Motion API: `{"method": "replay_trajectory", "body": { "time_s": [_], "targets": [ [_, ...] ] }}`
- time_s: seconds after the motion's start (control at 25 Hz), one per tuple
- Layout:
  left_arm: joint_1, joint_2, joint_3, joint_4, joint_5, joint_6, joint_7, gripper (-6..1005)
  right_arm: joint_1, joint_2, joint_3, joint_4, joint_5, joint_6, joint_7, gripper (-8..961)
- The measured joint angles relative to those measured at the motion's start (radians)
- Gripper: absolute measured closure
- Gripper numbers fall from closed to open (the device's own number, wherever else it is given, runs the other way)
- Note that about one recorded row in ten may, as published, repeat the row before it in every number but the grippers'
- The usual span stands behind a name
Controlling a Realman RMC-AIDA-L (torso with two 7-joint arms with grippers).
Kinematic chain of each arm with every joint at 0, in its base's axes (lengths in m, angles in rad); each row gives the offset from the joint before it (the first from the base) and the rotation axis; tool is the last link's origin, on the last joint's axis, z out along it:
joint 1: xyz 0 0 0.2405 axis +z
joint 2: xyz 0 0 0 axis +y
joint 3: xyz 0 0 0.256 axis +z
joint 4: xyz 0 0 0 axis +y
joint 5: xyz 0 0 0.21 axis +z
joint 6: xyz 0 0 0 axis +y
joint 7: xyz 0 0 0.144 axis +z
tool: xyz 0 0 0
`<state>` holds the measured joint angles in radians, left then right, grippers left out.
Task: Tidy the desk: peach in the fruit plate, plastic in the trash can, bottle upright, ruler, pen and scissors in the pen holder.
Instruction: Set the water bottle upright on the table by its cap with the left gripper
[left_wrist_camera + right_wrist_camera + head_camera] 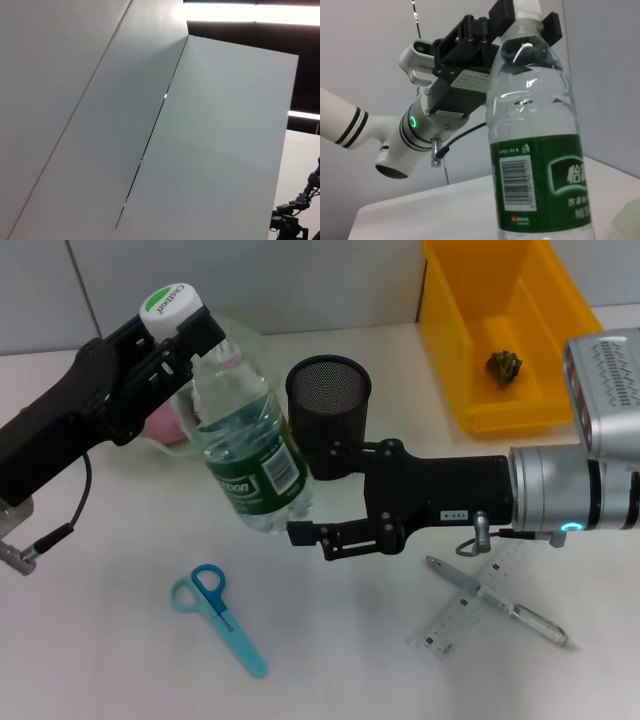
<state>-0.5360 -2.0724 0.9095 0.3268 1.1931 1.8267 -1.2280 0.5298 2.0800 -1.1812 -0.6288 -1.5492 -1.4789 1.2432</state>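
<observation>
We have the water bottle (245, 435) hanging tilted just beside the mesh pen holder (328, 415), our left pincer (178, 335) clamped on its neck. Our right pincer (315, 495) waits wide at its base. We should straighten it, then lower it squarely onto the tabletop (100, 640).

Black left gripper (185, 335) with trailing cable, black right gripper (315, 495), silver forearm, cyan ring light
</observation>
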Motion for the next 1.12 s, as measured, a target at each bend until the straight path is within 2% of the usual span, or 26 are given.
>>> {"method": "replay_trajectory", "body": {
  "time_s": [0.56,1.12],
  "targets": [
    [0.004,0.003,0.002,0.002,0.0,-0.026,0.019,556,-0.052,-0.002,0.012,-0.011,0.0,-0.003,-0.004,129],
    [0.025,0.005,-0.003,0.0,0.002,-0.176,0.182,555,-0.118,-0.005,0.098,-0.027,0.0,-0.011,-0.004,130]
  ]
}}
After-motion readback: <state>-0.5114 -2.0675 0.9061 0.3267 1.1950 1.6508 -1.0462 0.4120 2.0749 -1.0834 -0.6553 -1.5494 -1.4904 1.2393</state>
